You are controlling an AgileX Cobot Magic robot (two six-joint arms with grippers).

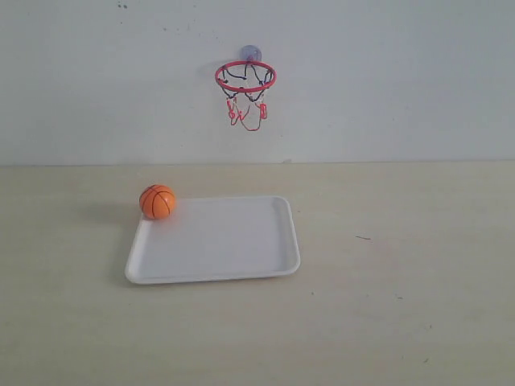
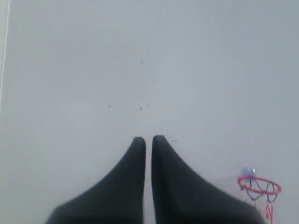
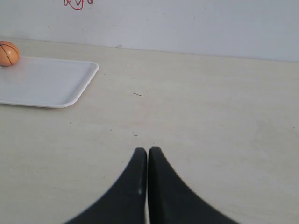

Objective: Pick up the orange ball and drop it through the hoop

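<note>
The orange ball (image 1: 157, 202) rests at the far left corner of the white tray (image 1: 241, 241); the right wrist view shows the ball (image 3: 8, 53) too. The hoop (image 1: 245, 78), red ring with string net, hangs on the wall above the tray by a bluish suction cup, and it appears small in the left wrist view (image 2: 259, 185). My left gripper (image 2: 148, 138) is shut with nothing held, facing the bare wall. My right gripper (image 3: 147, 150) is shut and empty over the table, well to the right of the tray (image 3: 70, 88). Neither gripper shows in the exterior view.
The light wooden table (image 1: 386, 273) extends around the tray. The grey-white wall (image 1: 386, 80) stands behind it.
</note>
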